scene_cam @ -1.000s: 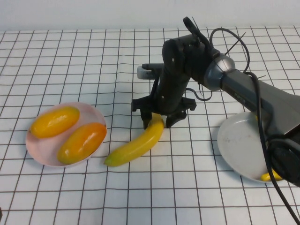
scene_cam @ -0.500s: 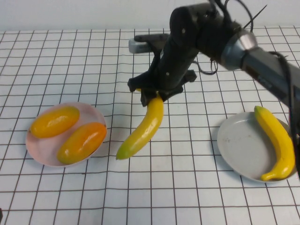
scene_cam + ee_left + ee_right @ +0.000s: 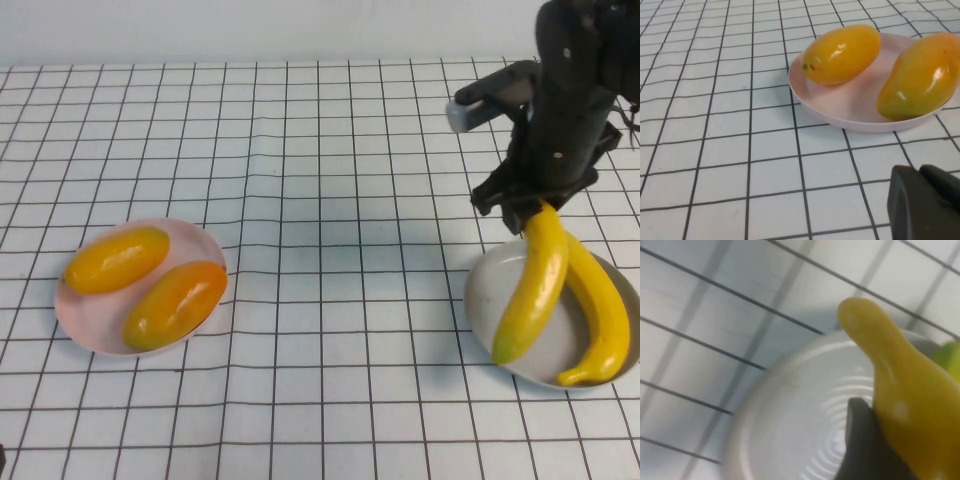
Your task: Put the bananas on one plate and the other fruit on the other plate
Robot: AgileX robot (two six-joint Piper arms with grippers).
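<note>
My right gripper (image 3: 538, 204) is shut on the upper end of one banana (image 3: 530, 285), which hangs down over the grey plate (image 3: 488, 290) at the right, its greenish tip near the plate's front rim. The other banana (image 3: 602, 310) lies in that plate. In the right wrist view the held banana (image 3: 905, 390) presses against a dark finger (image 3: 860, 440) above the grey plate (image 3: 805, 415). The two other fruit (image 3: 117, 258) (image 3: 175, 303) lie in the pink plate (image 3: 88, 328) at the left. My left gripper (image 3: 919, 172) is shut and empty, low near the pink plate (image 3: 840, 117).
The table is covered by a white cloth with a black grid (image 3: 330, 200). A pale wall runs along the far edge.
My right gripper shut on the banana on the table's middle, lifted it, and carried it right to above the grey plate. The left arm has not moved.
</note>
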